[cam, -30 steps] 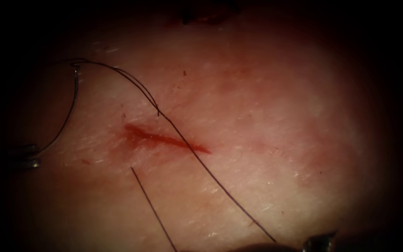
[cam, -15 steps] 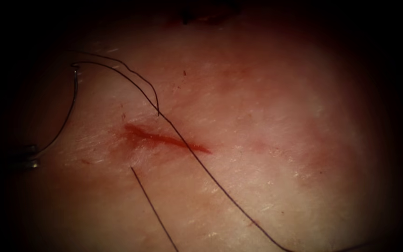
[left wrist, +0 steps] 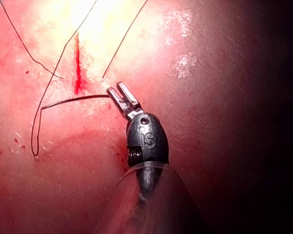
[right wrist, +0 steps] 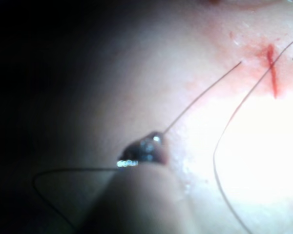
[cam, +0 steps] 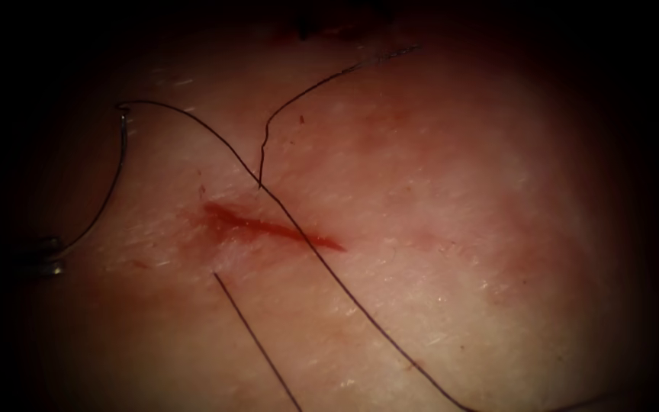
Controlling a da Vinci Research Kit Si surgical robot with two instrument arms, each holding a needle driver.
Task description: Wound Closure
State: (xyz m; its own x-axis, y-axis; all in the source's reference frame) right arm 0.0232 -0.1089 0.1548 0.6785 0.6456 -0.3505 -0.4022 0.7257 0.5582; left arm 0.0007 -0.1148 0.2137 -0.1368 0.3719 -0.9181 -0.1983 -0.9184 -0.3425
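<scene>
On the far left of the endoscope view, the left tool (cam: 43, 258) is at the curved needle (cam: 108, 189) near one end of its curve, its jaws standing open. From there the needle is arching up over the tissue (cam: 436, 229), well left of the cut (cam: 272, 227); it is lying outside the tissue, and its upper end is meeting the thread (cam: 322, 263) at the top of the arc. The left wrist view is showing the same open jaws, with the needle (left wrist: 75, 99) reaching sideways from the left tool (left wrist: 118, 95) toward the lower end of the cut (left wrist: 77, 63).

The cut is showing as a short slanted slit, wet with red fluid (cam: 226, 221) that is staining the skin around its left end. The thread is running from the needle's top down and to the right, crossing over the cut near its right end. A second strand is rising from a point just above the cut, where it is meeting the long strand. A strand of thread (cam: 257, 339) is coming out of the skin below the cut, apart from it.

The right tool (right wrist: 141, 152) is appearing in the right wrist view with thread (right wrist: 200, 97) running past its tip; I cannot tell how its jaws are standing.
</scene>
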